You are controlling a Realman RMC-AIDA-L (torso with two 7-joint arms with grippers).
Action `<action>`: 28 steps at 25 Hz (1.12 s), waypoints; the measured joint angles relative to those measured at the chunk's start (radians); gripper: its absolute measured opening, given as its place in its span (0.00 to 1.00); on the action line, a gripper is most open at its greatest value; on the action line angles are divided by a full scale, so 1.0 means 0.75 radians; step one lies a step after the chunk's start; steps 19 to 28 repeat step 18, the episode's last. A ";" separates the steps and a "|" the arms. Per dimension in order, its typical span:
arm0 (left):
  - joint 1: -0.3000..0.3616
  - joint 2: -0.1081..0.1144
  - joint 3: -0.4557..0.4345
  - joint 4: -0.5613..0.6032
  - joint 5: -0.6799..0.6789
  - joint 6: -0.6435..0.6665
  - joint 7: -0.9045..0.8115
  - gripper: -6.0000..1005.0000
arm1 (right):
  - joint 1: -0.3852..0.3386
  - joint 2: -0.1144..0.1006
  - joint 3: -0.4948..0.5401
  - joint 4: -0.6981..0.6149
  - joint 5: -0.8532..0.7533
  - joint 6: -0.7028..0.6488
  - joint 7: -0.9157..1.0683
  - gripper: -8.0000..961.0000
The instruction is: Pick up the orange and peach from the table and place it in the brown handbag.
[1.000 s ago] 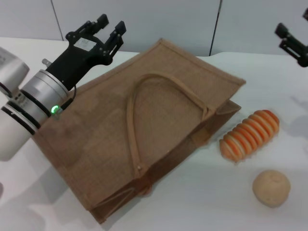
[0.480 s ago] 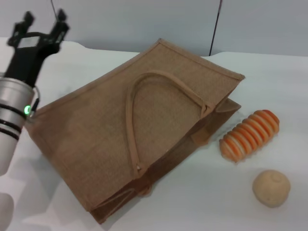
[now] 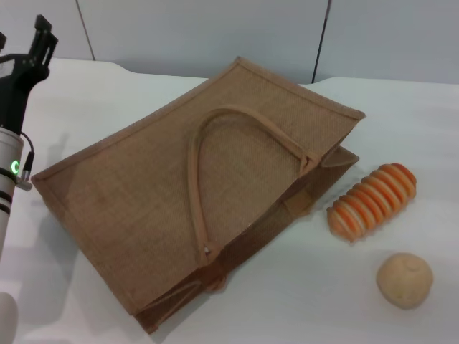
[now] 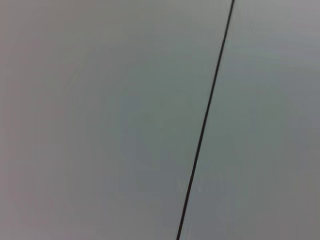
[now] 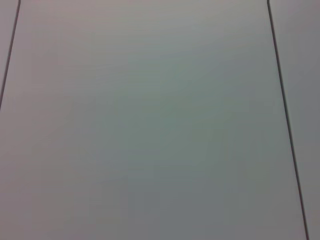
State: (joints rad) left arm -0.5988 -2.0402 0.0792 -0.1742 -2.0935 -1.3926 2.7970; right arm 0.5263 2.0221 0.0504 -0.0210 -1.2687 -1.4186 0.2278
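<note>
The brown handbag [image 3: 208, 186] lies flat on its side across the middle of the white table, one loop handle [image 3: 215, 143] resting on top. No orange or peach shows in any view. My left gripper [image 3: 21, 44] is raised at the far left edge of the head view, beyond the bag's left corner, fingers apart and empty. My right gripper is out of view. Both wrist views show only grey wall panels.
An orange-and-cream ridged spiral bread [image 3: 373, 201] lies on the table just right of the bag. A beige rough ball [image 3: 405, 279] sits in front of it at the near right. A grey panelled wall [image 3: 215, 29] stands behind the table.
My left arm has swung left, from over the bag's back left part to the frame's left edge. My right gripper, at the top right a second ago, has left the view.
</note>
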 joint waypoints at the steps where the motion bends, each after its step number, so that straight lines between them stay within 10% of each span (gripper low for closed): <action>1: 0.000 0.000 -0.001 0.001 -0.001 -0.002 -0.002 0.86 | 0.000 0.000 0.002 0.000 0.000 0.001 0.000 0.84; 28: 0.004 -0.001 0.001 0.005 -0.076 -0.008 -0.016 0.85 | -0.004 -0.001 -0.001 0.001 -0.001 0.007 -0.016 0.84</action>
